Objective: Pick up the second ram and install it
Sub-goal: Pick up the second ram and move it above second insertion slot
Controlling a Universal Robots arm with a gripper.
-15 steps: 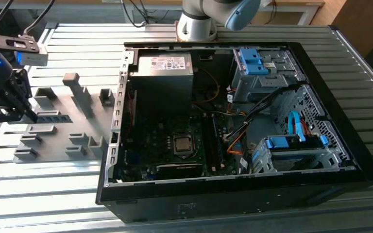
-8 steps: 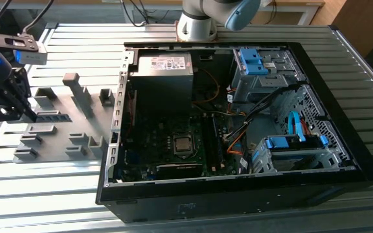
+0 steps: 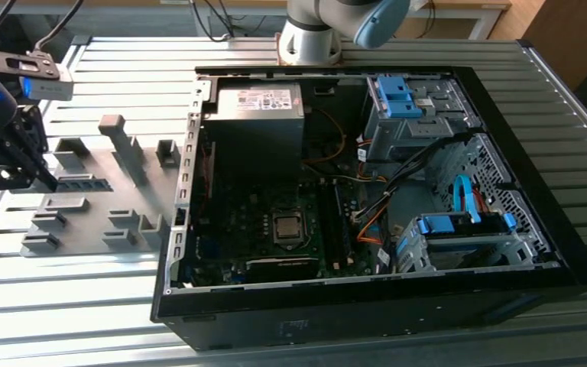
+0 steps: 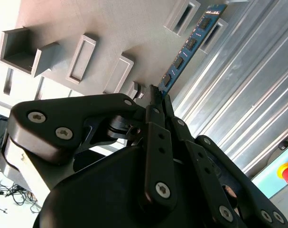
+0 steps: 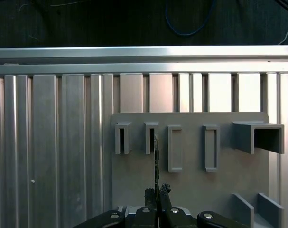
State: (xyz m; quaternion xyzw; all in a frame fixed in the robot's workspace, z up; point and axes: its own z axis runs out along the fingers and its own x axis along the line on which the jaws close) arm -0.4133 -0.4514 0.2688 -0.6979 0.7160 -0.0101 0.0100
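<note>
The second ram (image 4: pixel 191 42) is a blue stick with black chips, and my gripper (image 4: pixel 158 95) is shut on one end of it. Its far end reaches toward a narrow slot of the grey tray (image 4: pixel 87 19). In the first wrist view the ram (image 5: pixel 156 161) is edge-on, a thin line rising from the gripper (image 5: pixel 157 192) in front of the tray (image 5: pixel 191 190) near its second narrow slot. In the exterior view the gripper (image 3: pixel 13 176) hangs over the tray's (image 3: pixel 120 183) edge at the exterior view's left.
An open black computer case (image 3: pixel 538 229) lies to the exterior view's right of the tray, showing its motherboard (image 3: pixel 283 229), power supply (image 3: pixel 257 103) and blue drive brackets (image 3: pixel 396 95). The arm's base (image 3: pixel 309 38) stands behind the case. A ribbed metal table (image 3: pixel 79 306) carries everything.
</note>
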